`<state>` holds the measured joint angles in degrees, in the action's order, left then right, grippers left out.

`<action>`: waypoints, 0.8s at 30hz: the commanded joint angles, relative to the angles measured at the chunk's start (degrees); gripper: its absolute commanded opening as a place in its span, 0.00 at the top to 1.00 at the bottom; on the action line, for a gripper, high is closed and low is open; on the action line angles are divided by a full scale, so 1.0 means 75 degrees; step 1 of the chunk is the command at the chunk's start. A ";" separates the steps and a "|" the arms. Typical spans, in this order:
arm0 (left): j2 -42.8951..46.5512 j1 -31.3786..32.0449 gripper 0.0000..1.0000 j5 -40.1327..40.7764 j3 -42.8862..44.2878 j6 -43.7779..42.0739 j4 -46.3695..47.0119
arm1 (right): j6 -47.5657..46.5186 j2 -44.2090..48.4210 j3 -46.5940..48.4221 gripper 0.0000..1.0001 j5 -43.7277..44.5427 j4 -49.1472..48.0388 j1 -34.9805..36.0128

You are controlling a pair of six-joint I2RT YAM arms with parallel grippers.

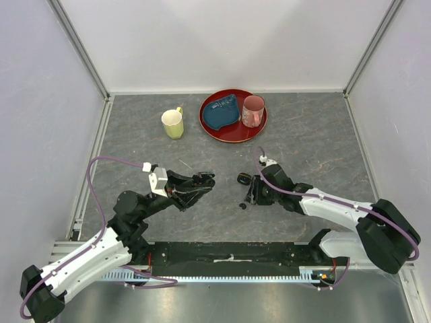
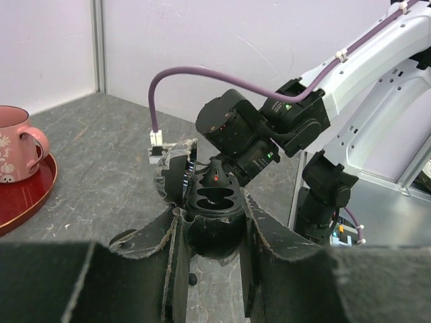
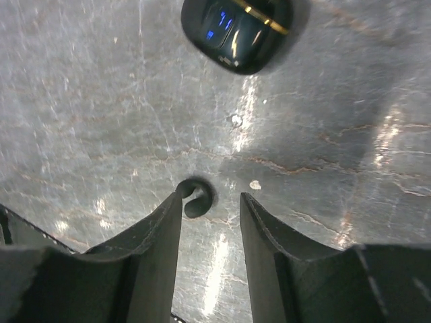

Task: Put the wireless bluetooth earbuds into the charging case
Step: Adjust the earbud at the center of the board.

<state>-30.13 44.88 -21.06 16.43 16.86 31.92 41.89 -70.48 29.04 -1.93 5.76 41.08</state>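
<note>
1. Grey, stone-veined table between pale walls is my workplace, and both my arms reach toward its middle.
2. My right pincer hangs nose-down, close over the table, its jaws spread with nothing between them.
3. One earbud lies on the table at 9 o'clock from the middle of that gap. It is touching or just beside the inner tip of the 9 o'clock finger, so it is not centred.
4. It is a curled comma. Its rounded end seems to sit toward 12 o'clock and its tail toward 6, roughly along my fingers, but it is too small and dark for me to be sure.
5. I judge that closing now would nudge it aside. The pincer first needs a shift toward 9 o'clock, so that the bud sits between the jaws.
6. A closed case lies at 12 o'clock in the right wrist view, well apart from my fingers.
7. My left pincer is pressed together on the open charging case, which appears to be held off the table. From above it is near, at 9 o'clock from my right pincer.
8. With the left arm occupied, the right arm is the nearer one to this earbud.
</note>
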 commanded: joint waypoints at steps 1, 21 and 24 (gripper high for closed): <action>-0.0037 0.0027 0.98 -0.0051 0.0025 0.0201 0.0513 | -0.0978 -0.0282 0.0370 0.54 -0.0902 -0.0088 -0.0016; -0.0049 0.0039 0.98 -0.0028 -0.0034 0.0248 0.0525 | -0.1612 -0.0951 0.0429 0.58 -0.0961 -0.0112 -0.0016; -0.0037 0.0051 0.98 -0.0016 -0.0046 0.0271 0.0525 | -0.1624 -0.0997 0.0406 0.58 -0.1007 -0.0135 -0.0016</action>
<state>-30.37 44.88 -21.06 16.43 17.41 33.15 31.35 -76.97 30.72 -9.65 5.23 41.04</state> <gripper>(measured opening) 0.360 0.419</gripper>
